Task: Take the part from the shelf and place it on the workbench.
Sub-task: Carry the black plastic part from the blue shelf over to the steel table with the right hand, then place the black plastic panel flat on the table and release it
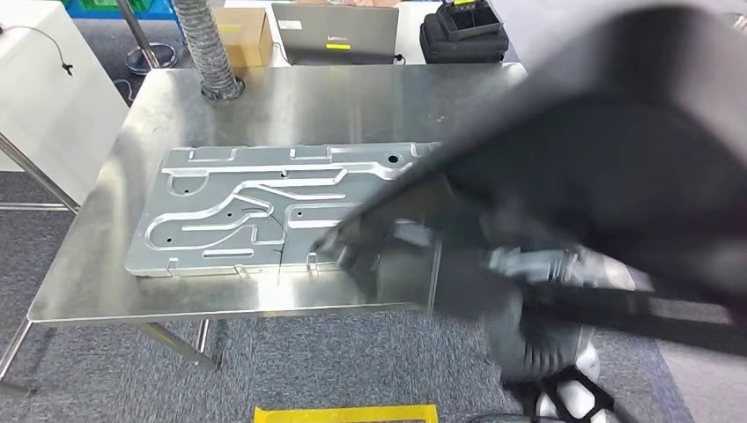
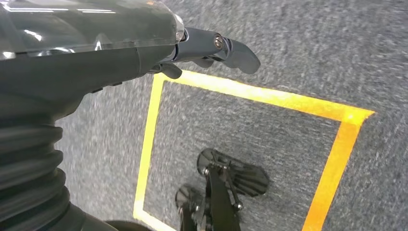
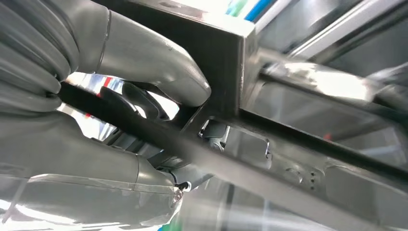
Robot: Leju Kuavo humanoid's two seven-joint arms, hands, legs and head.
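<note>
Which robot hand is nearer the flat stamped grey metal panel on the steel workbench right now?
Right. The right robot hand grips a dark metal part above the flat stamped grey metal panel; the left robot hand hangs over grey carpet.

Grey ribbed cover (image 2: 26,163), seemingly rubber

- The part (image 1: 458,256) is a dark metal frame piece with flat bars, blurred in the head view, tilted above the right near corner of the workbench (image 1: 106,256).
- The workbench is a shiny steel table on thin legs.
</note>
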